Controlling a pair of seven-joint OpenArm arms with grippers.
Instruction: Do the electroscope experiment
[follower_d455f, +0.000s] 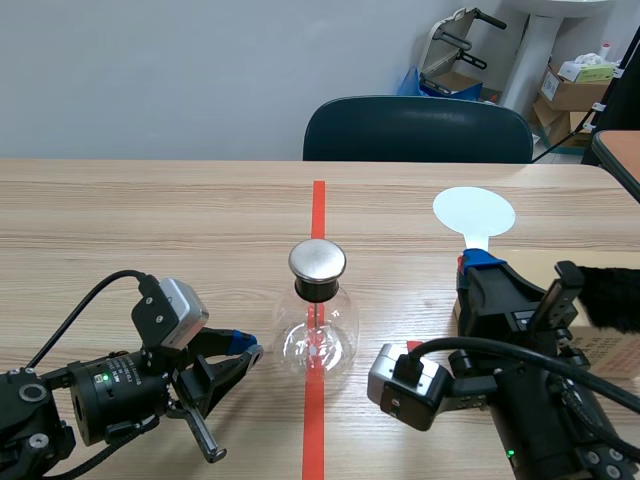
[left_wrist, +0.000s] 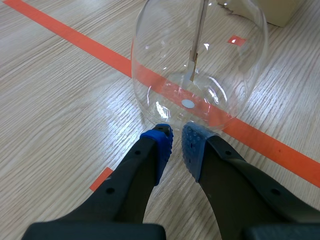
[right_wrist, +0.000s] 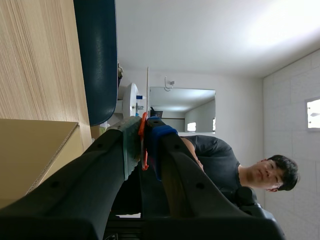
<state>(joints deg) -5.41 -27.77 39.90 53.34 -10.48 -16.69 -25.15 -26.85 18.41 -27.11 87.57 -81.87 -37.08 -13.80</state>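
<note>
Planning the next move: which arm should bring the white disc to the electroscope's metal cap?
Right, likely: the right hand grips the white disc by its stem; the left hand sits empty by the flask.

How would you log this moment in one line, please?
left pincer: shut, empty, tips near electroscope flask base | right pincer: shut on white paddle, apart from flask

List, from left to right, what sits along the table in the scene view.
left end effector → glass flask with a metal cap → white paddle, gripped by the right end effector
</note>
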